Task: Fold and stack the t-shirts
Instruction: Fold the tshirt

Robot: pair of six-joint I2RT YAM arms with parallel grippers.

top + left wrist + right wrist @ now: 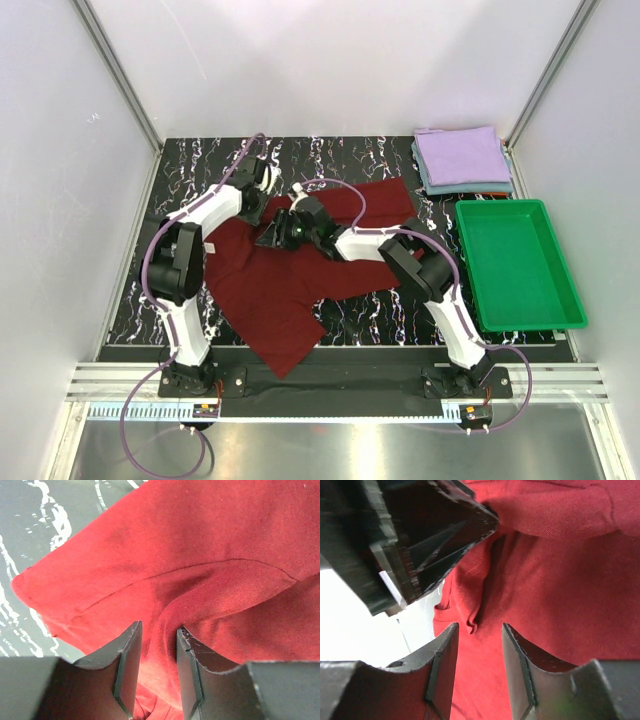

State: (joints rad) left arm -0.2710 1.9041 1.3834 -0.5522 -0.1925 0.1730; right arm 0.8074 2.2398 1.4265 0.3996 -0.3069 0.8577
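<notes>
The maroon t-shirt [300, 290] lies open and wrinkly on the black counter [200, 165], a bit left of the middle. Its long way runs on a slant, from the near edge by my left arm up toward the far right. The folded lavender t-shirt [462, 152] sits on the grey-blue t-shirt [470, 187] in the far right corner, well apart, behind the green tray [515, 265]. Both sets of fingers meet at the maroon shirt's far edge, very near each other. The left fingers [135, 635] stand a little apart with a hump of red cloth between them; I cannot tell if they squeeze it. The right fingers [449, 645] are spread over the cloth and pinch nothing. I think the next fold must go across that slant. Only the top view shows me the whole shirt and the pile. Both wrist views show the hump and a seam line.
</notes>
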